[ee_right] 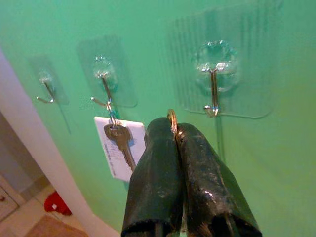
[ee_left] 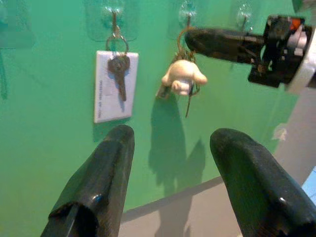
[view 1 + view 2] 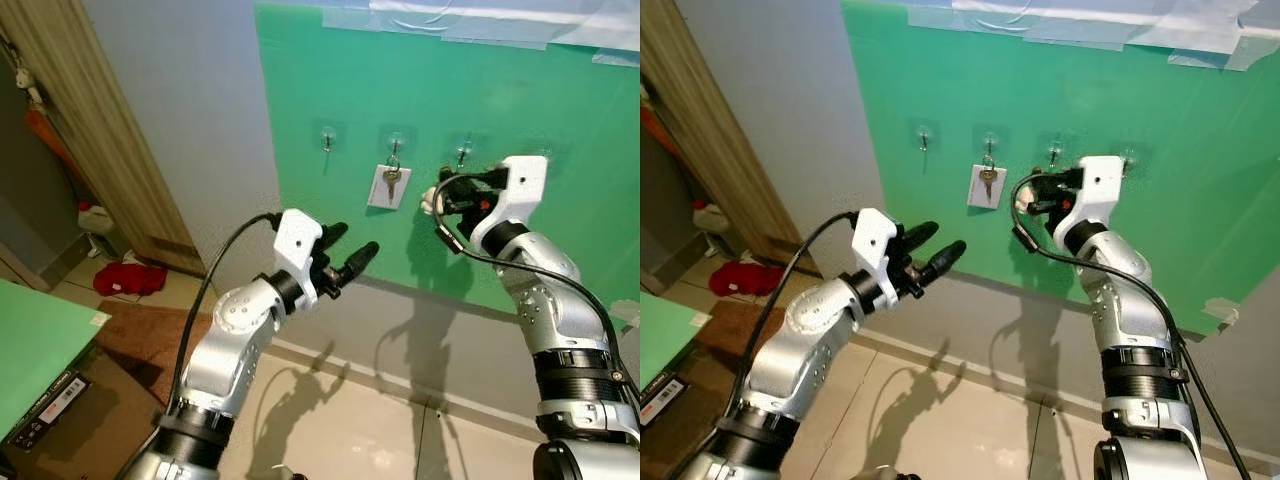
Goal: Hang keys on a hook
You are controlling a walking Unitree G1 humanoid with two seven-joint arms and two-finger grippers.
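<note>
The left gripper (image 3: 350,252) hangs with fingers spread and empty, while the right gripper (image 1: 176,129) pinches the thin brass ring (image 1: 171,117) of a light, dangling key bunch with cream plush charm (image 2: 181,79) just below the clear adhesive hook (image 1: 214,96) on the green wall panel (image 3: 560,90).

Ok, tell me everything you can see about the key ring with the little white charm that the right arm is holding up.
The key ring is a thin brass-coloured metal loop carrying a small cream-white figure charm that looks like soft plastic and a thin dark piece dangling under it. The right pincer is shut on the loop's top, so the ring pokes out between the fingertips while the charm hangs free against the green board. It sits just below a clear adhesive hook, beside the hook holding the key with a white tag, and is not yet hung.
</note>
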